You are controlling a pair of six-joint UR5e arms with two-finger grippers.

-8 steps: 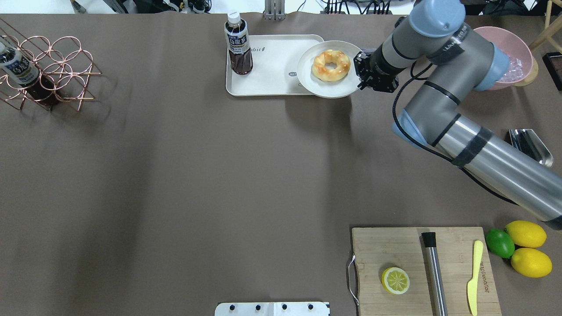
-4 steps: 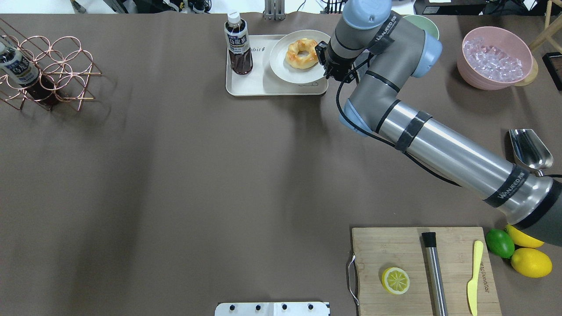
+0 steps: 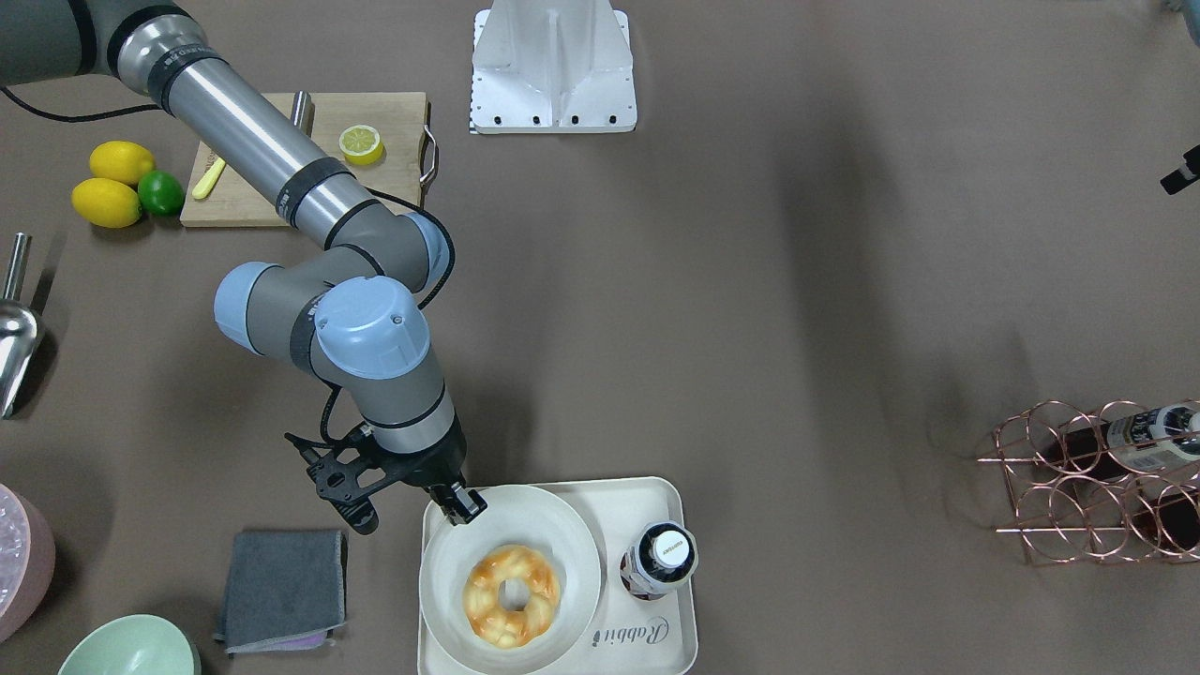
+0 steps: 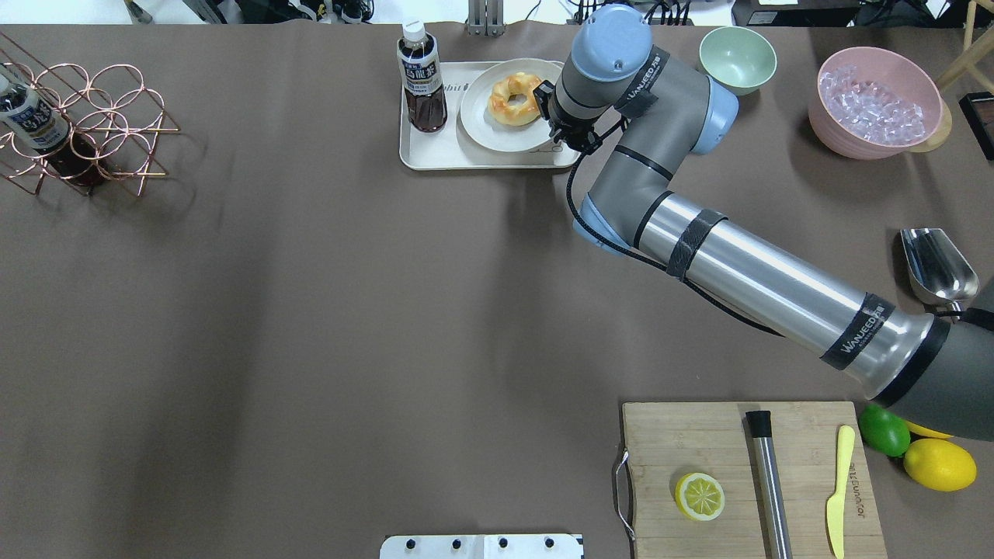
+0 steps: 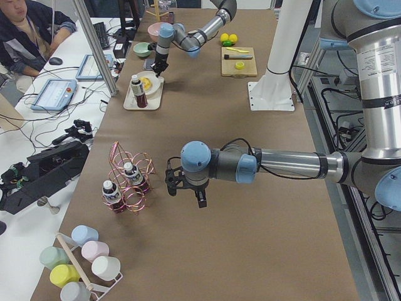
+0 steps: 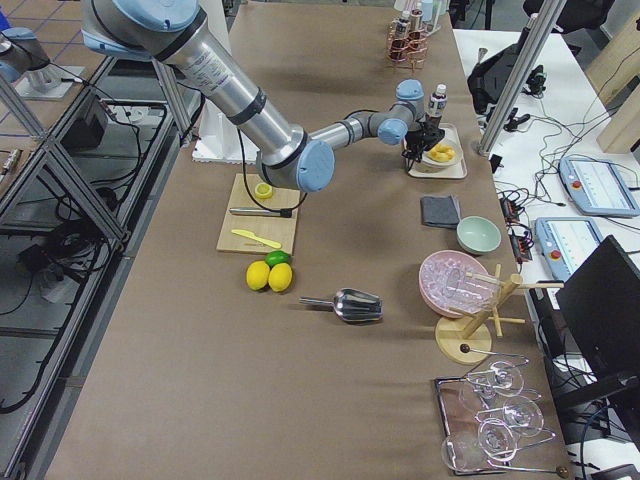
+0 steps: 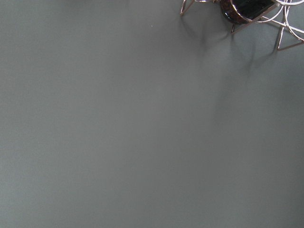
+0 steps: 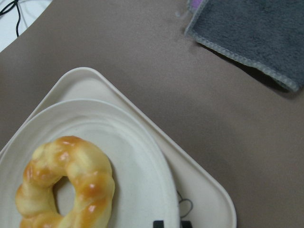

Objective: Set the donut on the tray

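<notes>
Sliding in from the side: the right end effector (image 3: pixel 461 506) has carried the round white plate (image 4: pixel 481 128) further across the bench. About a second ago the plate hung over the near-side edge of the cream rectangular tray with raised rim (image 4: pixel 435 151). Now it sits inside the tray outline, just beside the dark tea bottle with white cap (image 4: pixel 422 78).

The golden-yellow braided ring donut (image 4: pixel 515 98) rides in the middle of the plate and hasn't shifted on it.

Right end effector is still pinched nearly closed on the plate rim, on the side away from the bottle. Can't tell whether the plate is resting on the tray or held just above it.

Left end effector (image 5: pixel 186 191) hangs over bare bench near the copper wire rack (image 4: pixel 93 124). Can't tell how far it's open.

My read: donut is effectively over target. What's left is to lower if needed, release and back off.
</notes>
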